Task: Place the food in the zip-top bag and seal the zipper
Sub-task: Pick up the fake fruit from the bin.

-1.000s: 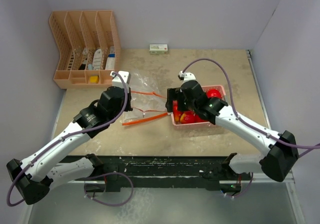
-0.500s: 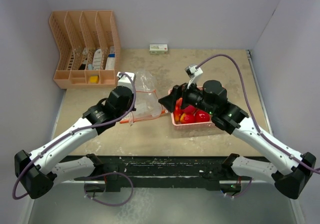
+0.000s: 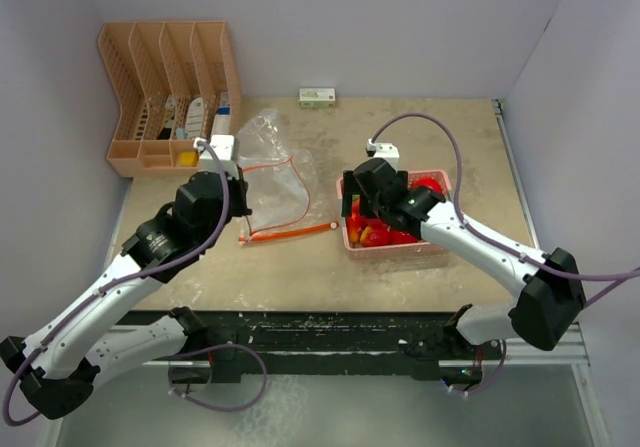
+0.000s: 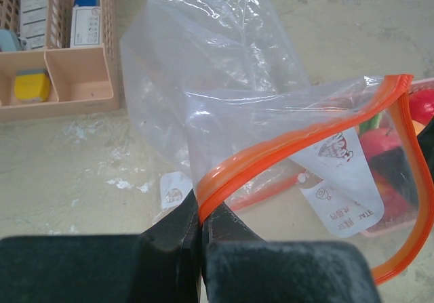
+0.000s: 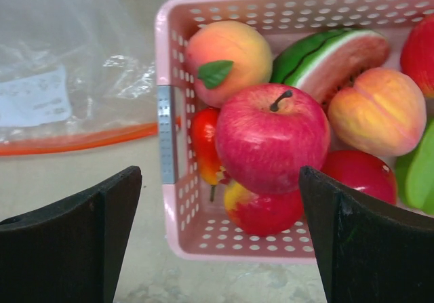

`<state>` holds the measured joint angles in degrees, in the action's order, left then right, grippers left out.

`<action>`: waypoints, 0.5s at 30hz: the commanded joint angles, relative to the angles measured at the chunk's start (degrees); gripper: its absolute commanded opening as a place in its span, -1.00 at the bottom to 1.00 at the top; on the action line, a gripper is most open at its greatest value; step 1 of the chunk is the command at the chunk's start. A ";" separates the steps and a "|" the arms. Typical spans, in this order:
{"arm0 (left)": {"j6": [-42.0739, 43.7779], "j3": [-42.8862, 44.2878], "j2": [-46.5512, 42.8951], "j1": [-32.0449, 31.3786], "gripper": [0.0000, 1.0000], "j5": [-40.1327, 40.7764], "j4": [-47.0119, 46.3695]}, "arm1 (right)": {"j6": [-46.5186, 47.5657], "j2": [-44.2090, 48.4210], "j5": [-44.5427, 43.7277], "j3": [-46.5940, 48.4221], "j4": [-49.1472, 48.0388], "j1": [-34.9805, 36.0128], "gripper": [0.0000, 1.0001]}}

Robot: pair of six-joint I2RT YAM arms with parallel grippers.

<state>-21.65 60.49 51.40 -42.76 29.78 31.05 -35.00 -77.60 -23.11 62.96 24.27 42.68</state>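
The clear zip-top bag [image 3: 272,172] with an orange zipper lies left of centre, its mouth pulled open and facing the basket. My left gripper [image 4: 200,223] is shut on the bag's orange zipper rim [image 4: 291,130], lifting that edge; from the top view it [image 3: 240,199] sits at the bag's left side. The food fills a pink perforated basket [image 5: 169,201]: a red apple [image 5: 271,147] on top, peaches [image 5: 227,55], a watermelon slice [image 5: 332,55] and green pieces. My right gripper [image 5: 220,235] hangs open over the basket's left end [image 3: 352,229], holding nothing.
A peach-coloured organiser rack [image 3: 170,97] with small packets stands at the back left. A small white-and-green box [image 3: 317,96] lies against the back wall. Side walls close in left and right.
My left gripper has pulled back to the left with the zipper rim, standing the bag up and open. The right gripper swung toward the bag, then returned over the basket's left end.
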 commanded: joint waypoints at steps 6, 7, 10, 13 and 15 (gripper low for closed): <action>-1.13 -4.96 3.27 0.31 -1.00 1.25 -1.87 | -1.46 -2.82 -7.11 -0.46 0.91 -1.87 0.99; -1.37 -6.02 3.90 0.36 -1.00 0.50 -3.51 | -1.35 -3.55 -6.82 -0.47 0.91 -2.23 0.99; -2.11 -7.72 6.01 0.32 -1.00 -1.54 -7.00 | -1.07 -5.50 -6.19 -0.82 0.30 -3.32 0.99; -2.40 -7.74 7.85 0.38 -1.00 -3.16 -8.43 | -0.77 -6.49 -4.44 -2.03 -1.39 -4.43 0.99; -2.41 -7.69 8.54 0.36 -1.00 -3.62 -8.97 | -0.48 -6.96 -2.70 -3.02 -2.93 -5.30 0.99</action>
<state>-22.70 52.27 59.53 -42.76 28.14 27.94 -35.75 -84.31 -27.29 61.43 24.34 38.81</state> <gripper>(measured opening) 0.004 0.997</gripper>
